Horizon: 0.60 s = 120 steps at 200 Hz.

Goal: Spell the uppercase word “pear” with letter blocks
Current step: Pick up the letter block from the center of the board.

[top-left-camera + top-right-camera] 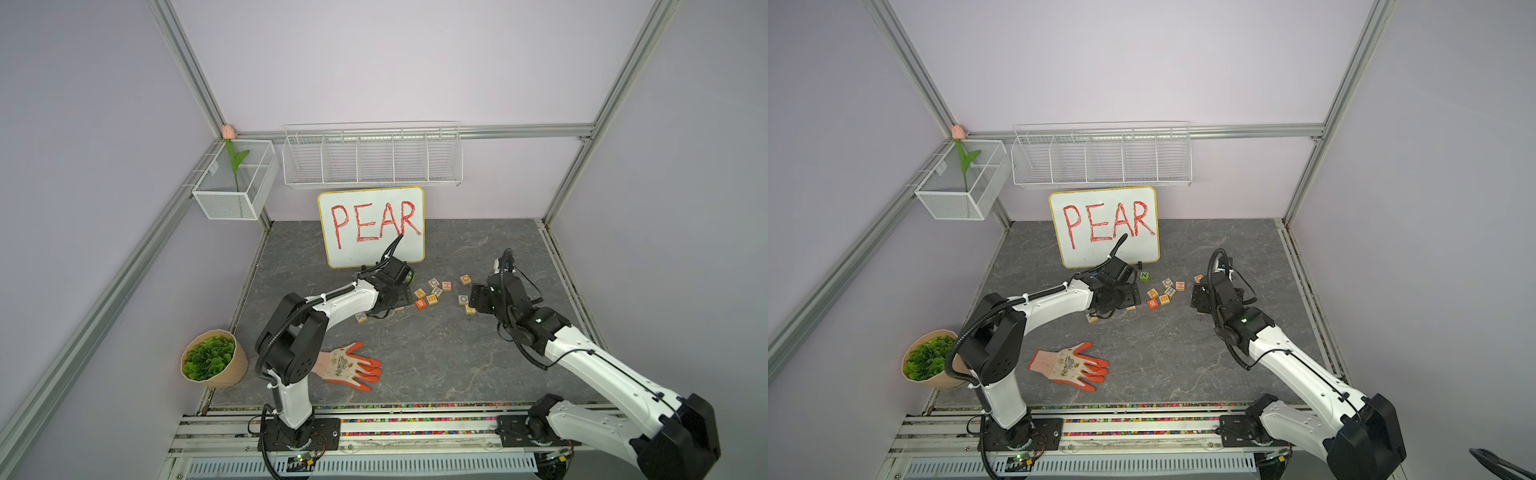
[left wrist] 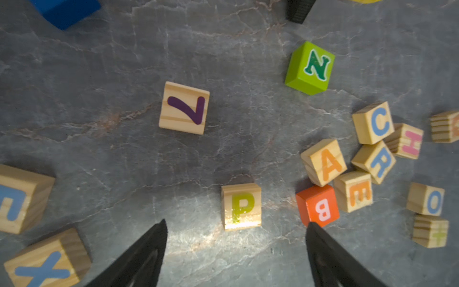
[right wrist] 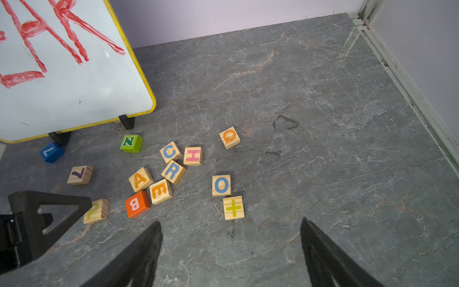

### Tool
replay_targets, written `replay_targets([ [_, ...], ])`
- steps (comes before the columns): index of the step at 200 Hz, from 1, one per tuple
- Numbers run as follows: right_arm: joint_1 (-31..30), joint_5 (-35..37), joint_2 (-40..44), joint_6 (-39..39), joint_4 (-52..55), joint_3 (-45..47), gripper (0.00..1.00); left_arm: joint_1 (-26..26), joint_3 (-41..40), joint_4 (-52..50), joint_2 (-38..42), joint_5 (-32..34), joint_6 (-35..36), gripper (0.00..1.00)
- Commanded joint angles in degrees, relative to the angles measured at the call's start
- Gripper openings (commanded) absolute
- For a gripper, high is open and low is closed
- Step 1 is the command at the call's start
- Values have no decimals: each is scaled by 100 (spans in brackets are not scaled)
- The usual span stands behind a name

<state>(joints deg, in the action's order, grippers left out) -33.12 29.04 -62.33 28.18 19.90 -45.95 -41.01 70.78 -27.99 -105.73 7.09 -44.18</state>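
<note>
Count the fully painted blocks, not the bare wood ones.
3: blue block at one whiteboard foot, green block near the other, orange block against the A block. More may hide under the left arm.

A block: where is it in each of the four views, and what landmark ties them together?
In a top view: A block, just left of the R block.
In a top view: same place.
Left wrist: in view, beside the E block.
Right wrist: in view, beside the R block.
Shared landmark: orange B block, beside it in all four.
</note>
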Motion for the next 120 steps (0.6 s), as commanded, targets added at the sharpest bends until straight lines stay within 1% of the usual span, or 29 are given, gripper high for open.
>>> replay_targets([
  [1,20,-188,57,-352,-200,186,89,-20,224,-242,-169,220,-51,86],
  [23,17,-525,-37,-570,-393,218,89,-47,327,-267,-330,278,-87,83],
  [38,25,-598,-104,-637,-441,210,89,-73,419,-307,-444,326,-97,80],
  [63,17,-593,-174,-724,-470,201,89,-99,556,-386,-610,354,-73,73],
  [100,23,-564,-218,-779,-478,210,89,-150,684,-547,-792,424,-56,66],
  [120,20,-541,-243,-787,-489,215,89,-192,750,-579,-867,459,-22,58],
])
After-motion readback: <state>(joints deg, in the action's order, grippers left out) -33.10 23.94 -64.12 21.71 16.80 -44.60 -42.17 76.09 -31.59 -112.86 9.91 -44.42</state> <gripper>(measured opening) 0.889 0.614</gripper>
